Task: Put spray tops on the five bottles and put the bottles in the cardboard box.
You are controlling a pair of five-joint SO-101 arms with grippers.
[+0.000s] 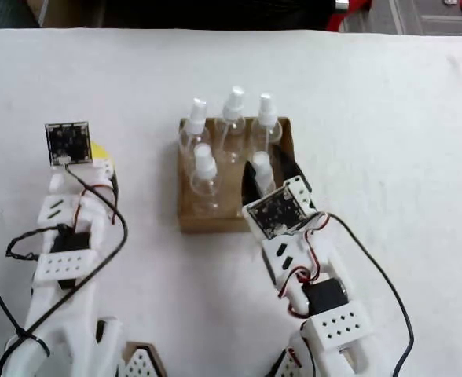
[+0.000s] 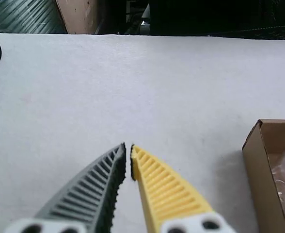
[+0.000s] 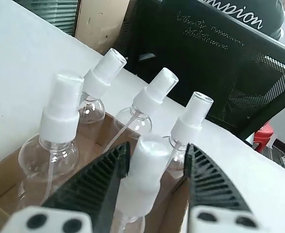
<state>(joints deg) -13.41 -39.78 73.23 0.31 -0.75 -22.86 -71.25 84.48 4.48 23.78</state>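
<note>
Over the white table (image 1: 372, 94), right claw (image 3: 157, 145) spread around a spray top (image 3: 147, 170); left claw (image 2: 128, 148) pressed together.

Wide table (image 1: 388, 102) room around box (image 1: 207, 221) of bottles (image 1: 232, 129)

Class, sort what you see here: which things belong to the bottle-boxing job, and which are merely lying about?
Job in hand: cardboard box; four capped bottles standing in it; fifth bottle between the open right gripper; left gripper, shut over bare table.

Lying about: table; black chair behind.
</note>
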